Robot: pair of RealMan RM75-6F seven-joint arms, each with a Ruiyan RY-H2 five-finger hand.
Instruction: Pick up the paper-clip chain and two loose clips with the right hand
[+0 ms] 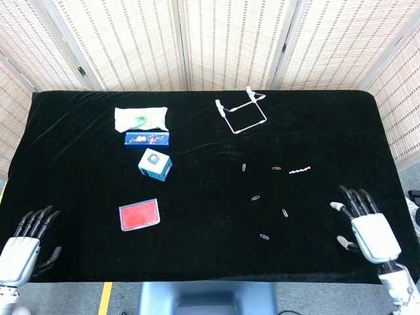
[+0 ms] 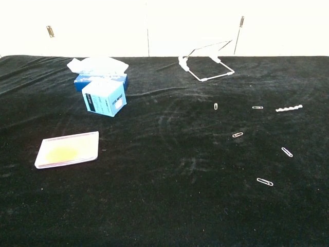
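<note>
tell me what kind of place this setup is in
Probably a lab bench for robot data collection: a table draped in black velvet cloth, woven folding screens closing it off behind, and assorted small test items such as a light-blue cardboard box.

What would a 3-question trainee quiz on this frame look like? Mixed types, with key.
1. True or false: the right robot hand is already holding the paper-clip chain.
2. How many loose clips lie on the black cloth?
3. Multiple choice: which loose clip lies nearest the right robot hand in the head view? A) the one beside the chain B) the one right of centre C) the one furthest toward the wire stand

Key:
1. False; it is open near the table's front edge, and the chain lies untouched.
2. Five.
3. B.
</note>
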